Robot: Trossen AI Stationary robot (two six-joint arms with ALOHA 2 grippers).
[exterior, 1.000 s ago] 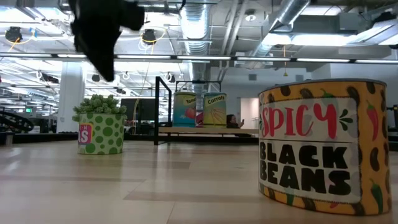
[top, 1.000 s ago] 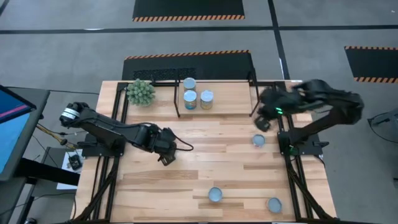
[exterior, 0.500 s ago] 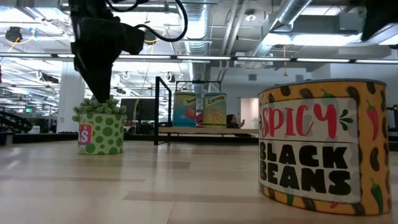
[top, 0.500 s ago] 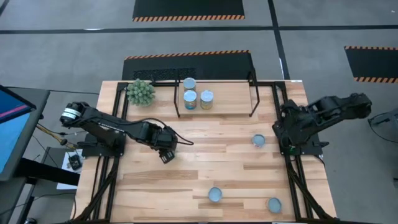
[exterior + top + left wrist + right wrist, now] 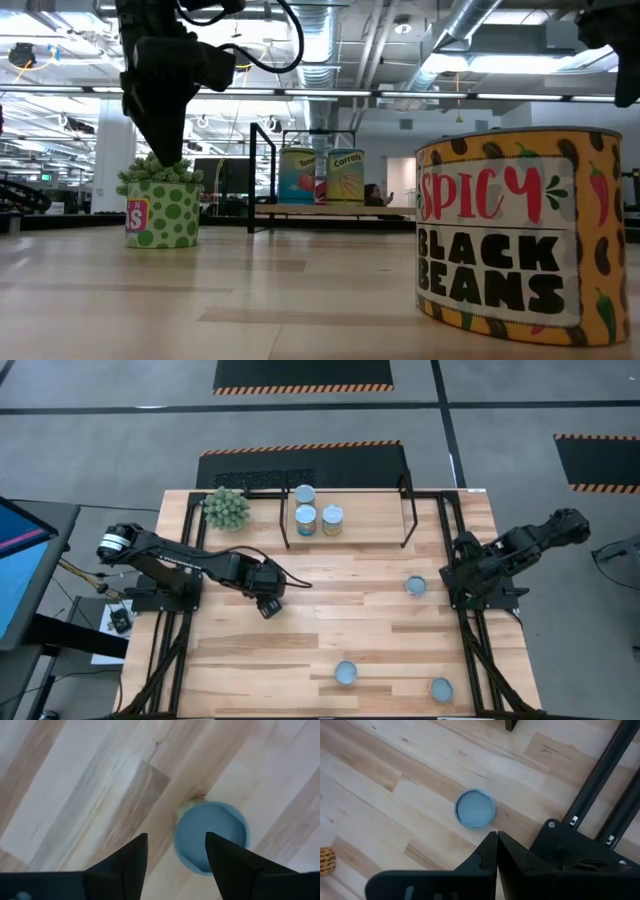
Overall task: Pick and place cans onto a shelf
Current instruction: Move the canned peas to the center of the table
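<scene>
Three cans (image 5: 306, 518) stand on the shelf (image 5: 370, 515) at the table's far edge. Three more stand on the table: one at the right (image 5: 415, 586) and two near the front edge (image 5: 345, 673) (image 5: 440, 688). My left gripper (image 5: 268, 605) hangs open over the table's left-middle, pointing down, with nothing between its fingers (image 5: 127, 862). A blue-topped can (image 5: 211, 835) shows on the table beyond them. My right gripper (image 5: 496, 837) is shut and empty by the table's right edge, with the right-hand can (image 5: 475, 809) ahead of it.
A green spiky plant (image 5: 226, 508) in a dotted pot (image 5: 163, 212) stands left of the shelf. In the low view a "Spicy Black Beans" can (image 5: 520, 230) stands close to the camera. Black frame rails (image 5: 470, 630) run along the table's left and right sides.
My right gripper has drawn back from beside the shelf's right end toward the table's right edge, its arm folding back. My left gripper has come down a little over the same spot. No can has moved.
</scene>
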